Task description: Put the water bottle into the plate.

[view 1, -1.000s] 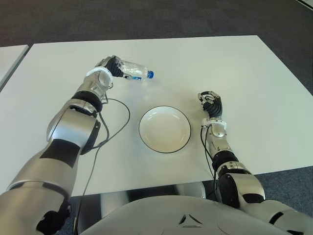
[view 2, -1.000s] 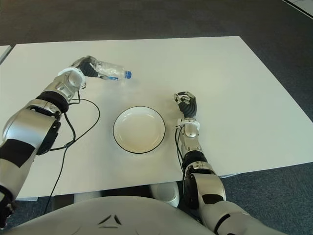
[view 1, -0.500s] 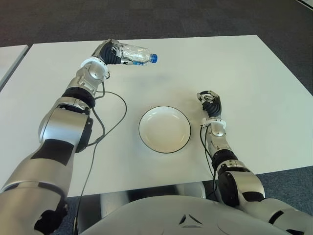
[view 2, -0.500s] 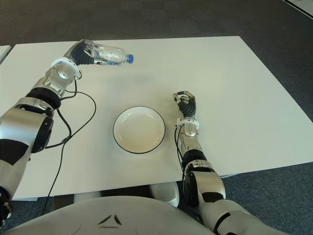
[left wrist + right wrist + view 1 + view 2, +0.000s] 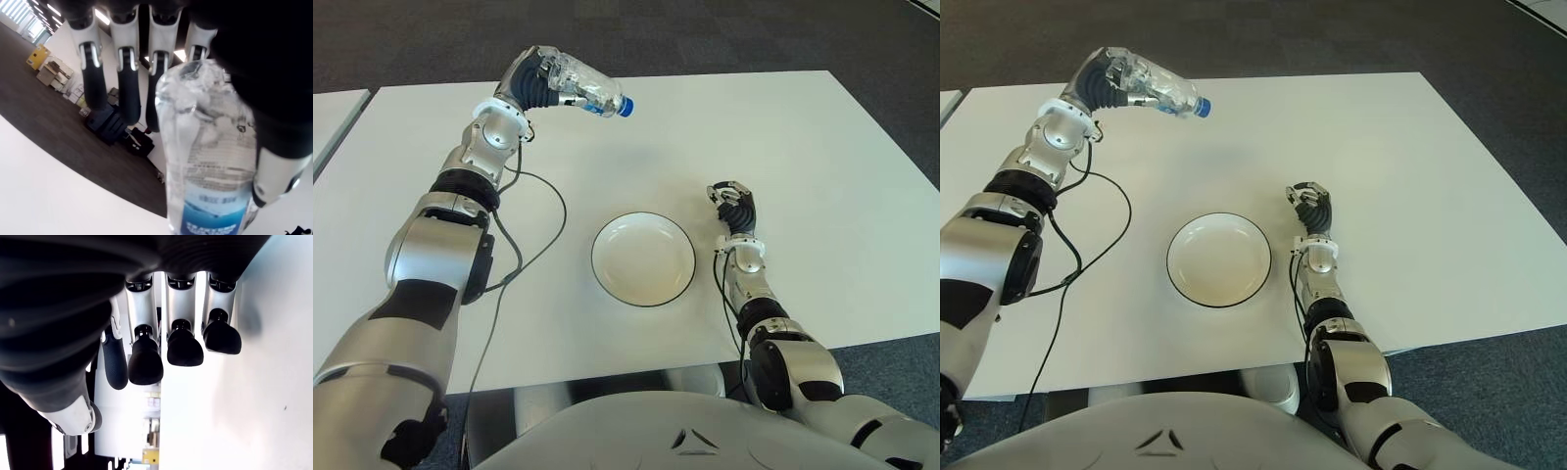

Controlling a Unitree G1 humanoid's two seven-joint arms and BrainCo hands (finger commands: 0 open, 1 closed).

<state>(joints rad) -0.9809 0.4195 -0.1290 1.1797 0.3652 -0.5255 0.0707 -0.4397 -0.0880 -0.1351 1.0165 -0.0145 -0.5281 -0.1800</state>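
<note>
- Your left hand (image 5: 536, 83) is up in the air over the far left part of the white table (image 5: 803, 147). Its fingers (image 5: 126, 73) are wrapped around the fat end of the water bottle (image 5: 585, 90).
- The left wrist view shows the grip well. Four fingers curl over one side of the clear bottle, and the thumb presses on the other side.
- The bottle is off the table. It lies nearly flat in the hand and tips down a little at the blue cap (image 5: 627, 107). The cap points toward the robot's right.
- So the pick-up looks done. I think you are now in the carry step, with the bottle held high and not yet over the plate.
- The white plate (image 5: 643, 258) with the dark rim sits nearer to the robot, in the middle of the table. It has nothing in it. It is well apart from the bottle.
- Next, you need to bring the left hand back toward the robot and a bit to the right, until the bottle hangs over the plate.
- Then lower it gently and let go only when the bottle touches the plate. A round bottle on its side may roll, so set it down slowly.
- A black cable (image 5: 533, 255) trails across the table beside the left arm. Watch that it does not drag over the plate.
- Your right hand (image 5: 736, 208) shows just to the right of the plate. Its fingers are curled in and hold nothing.
</note>
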